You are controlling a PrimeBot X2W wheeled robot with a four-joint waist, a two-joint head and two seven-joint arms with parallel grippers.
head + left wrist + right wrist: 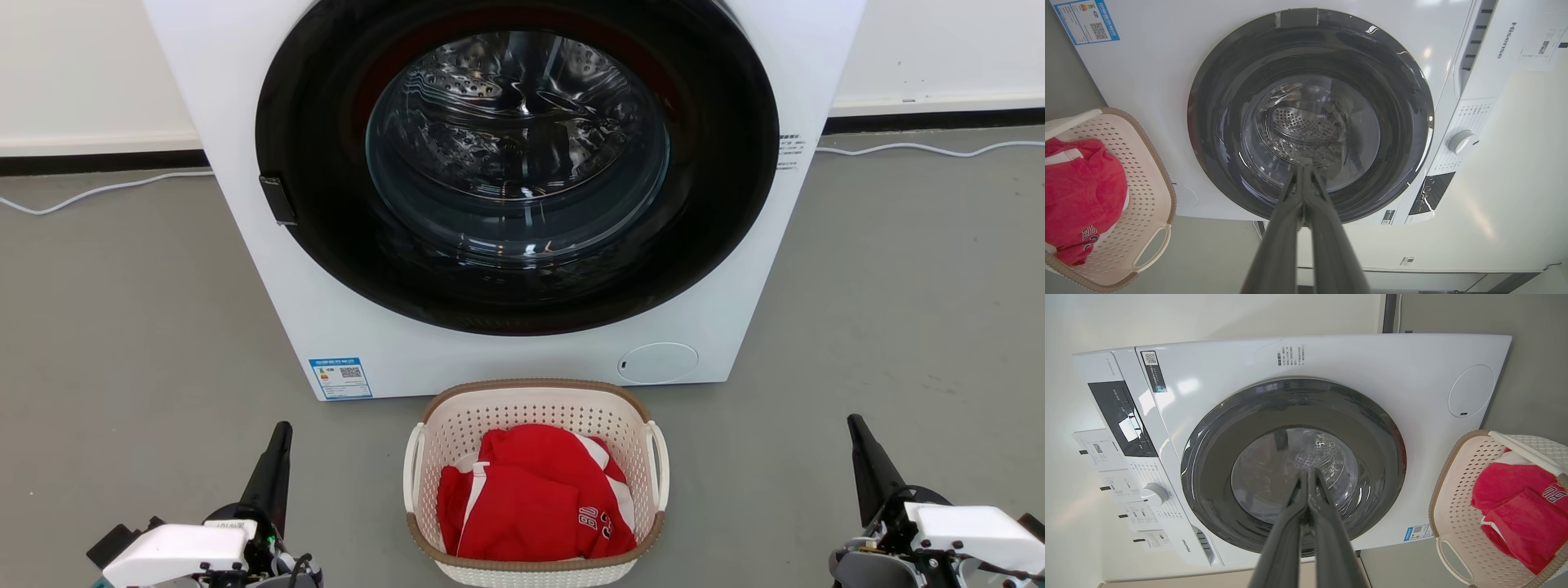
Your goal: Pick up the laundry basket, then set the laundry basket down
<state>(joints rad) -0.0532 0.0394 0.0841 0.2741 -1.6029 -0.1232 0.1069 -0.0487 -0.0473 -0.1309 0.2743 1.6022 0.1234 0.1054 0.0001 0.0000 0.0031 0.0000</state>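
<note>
Basket (535, 390) stands on the grey floor (122, 343) at 6 o'clock from the white washer (245, 245), just in front of it, with a red garment (531, 498) inside. The left gripper (277, 449) hangs at the basket's 9 o'clock and the right gripper (861, 445) at its 3 o'clock. Both are well apart from it, each with its dark fingers pressed together.

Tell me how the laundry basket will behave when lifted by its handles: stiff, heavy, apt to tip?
The laundry basket is probably stiff: its perforated plastic walls keep their shape. It is likely light, holding just red clothing. Lifted by both side handles it should stay level; by one alone it may tilt.
</note>
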